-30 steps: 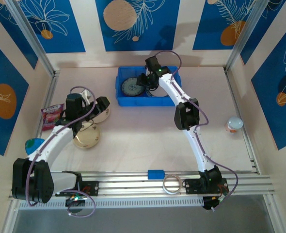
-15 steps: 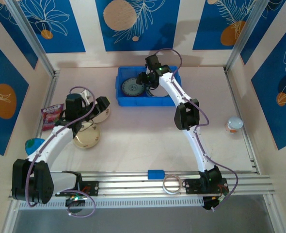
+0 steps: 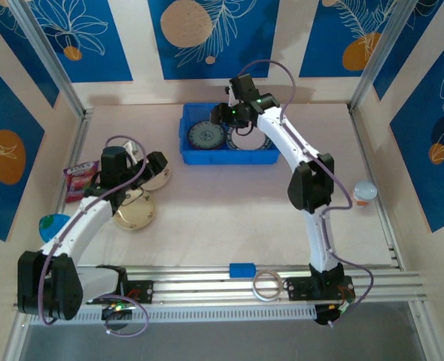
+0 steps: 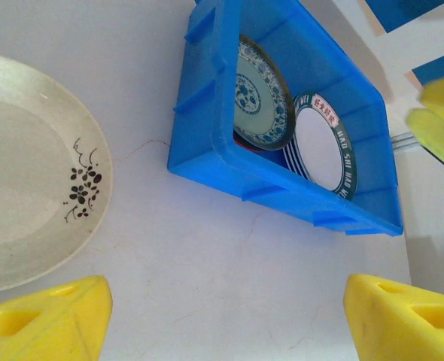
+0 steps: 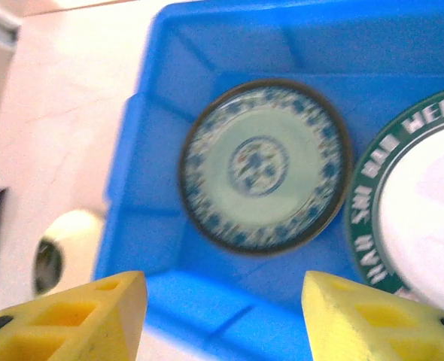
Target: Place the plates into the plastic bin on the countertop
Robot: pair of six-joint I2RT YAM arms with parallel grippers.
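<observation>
1. Your right hand (image 5: 223, 293) is part open and holds nothing. It hangs over the blue bin (image 5: 162, 90), above the patterned plate (image 5: 263, 165) and the green-rimmed plate (image 5: 418, 218). If it goes low as it leaves, a finger can catch the bin wall and drag the bin across the worktop (image 3: 222, 218).
2. Your left hand (image 4: 226, 301) is wide apart, with nothing in it. It hangs just beside a cream plate (image 4: 34, 173) that lies flat on the worktop. A flat plate is hard to pinch. The fingers can slip off the rim or just push it away.
3. A second cream plate (image 3: 135, 214) sits close by, under your left arm. Grab one and you may bump the other.
4. Two plates lie side by side in the bin. A new plate let go from high up can bang them or land tilted on the wall.
5. If both arms go to the bin at once, they can hit each other.
</observation>
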